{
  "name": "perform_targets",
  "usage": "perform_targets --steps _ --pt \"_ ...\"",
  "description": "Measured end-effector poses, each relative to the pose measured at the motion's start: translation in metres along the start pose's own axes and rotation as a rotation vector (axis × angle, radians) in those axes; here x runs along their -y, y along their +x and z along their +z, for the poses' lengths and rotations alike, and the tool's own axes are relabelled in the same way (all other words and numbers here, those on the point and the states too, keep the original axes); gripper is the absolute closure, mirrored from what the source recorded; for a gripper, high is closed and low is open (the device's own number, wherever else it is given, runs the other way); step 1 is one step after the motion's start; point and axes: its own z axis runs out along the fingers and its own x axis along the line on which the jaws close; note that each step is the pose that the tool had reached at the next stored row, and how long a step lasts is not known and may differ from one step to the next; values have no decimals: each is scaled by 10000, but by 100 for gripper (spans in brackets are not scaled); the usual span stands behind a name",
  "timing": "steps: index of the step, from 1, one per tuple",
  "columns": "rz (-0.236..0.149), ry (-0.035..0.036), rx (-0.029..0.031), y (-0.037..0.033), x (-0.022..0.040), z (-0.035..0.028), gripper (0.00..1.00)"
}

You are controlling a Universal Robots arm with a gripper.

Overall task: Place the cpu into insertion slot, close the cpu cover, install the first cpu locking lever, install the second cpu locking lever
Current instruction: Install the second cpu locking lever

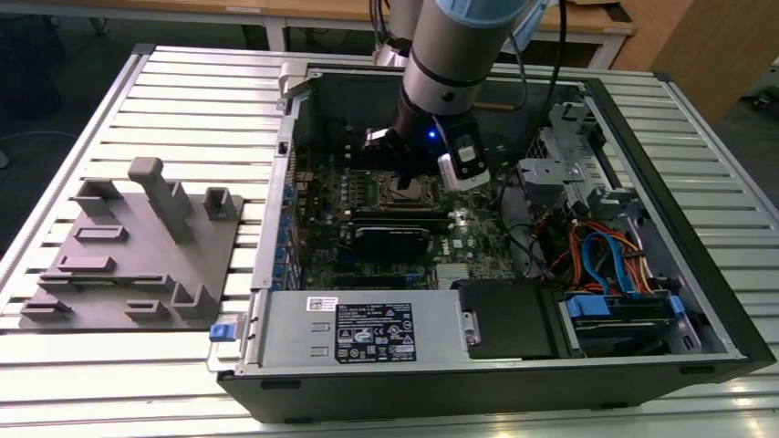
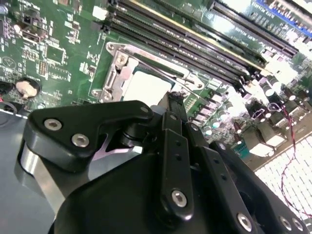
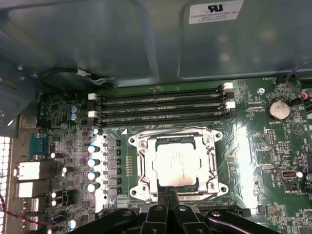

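Claw (image 3: 168, 192) fingers look pressed together at the edge of the cpu cover (image 3: 142, 168), where we see the cpu (image 3: 176, 165) seated.

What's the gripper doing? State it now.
Gripper: shut, fingertips together at the edge of the cpu cover, which is down over the cpu; whether it pinches anything cannot be told.

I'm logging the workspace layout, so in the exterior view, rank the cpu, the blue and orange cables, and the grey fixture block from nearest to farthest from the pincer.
1. The cpu, directly beneath the pincer inside the case.
2. The blue and orange cables, toward the exterior view's right, inside the case.
3. The grey fixture block, outside the case on the exterior view's left.
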Motion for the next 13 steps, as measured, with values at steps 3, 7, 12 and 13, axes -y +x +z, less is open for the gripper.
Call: perform_targets --steps 3,7,12,13 --pt "-91 238 -46 3 -5 -31 90" --pt "-192 258 -62 4 0 -45 90" --pt "-272 271 -75 13 35 -47 90" --pt "-276 272 -77 23 42 -46 90"
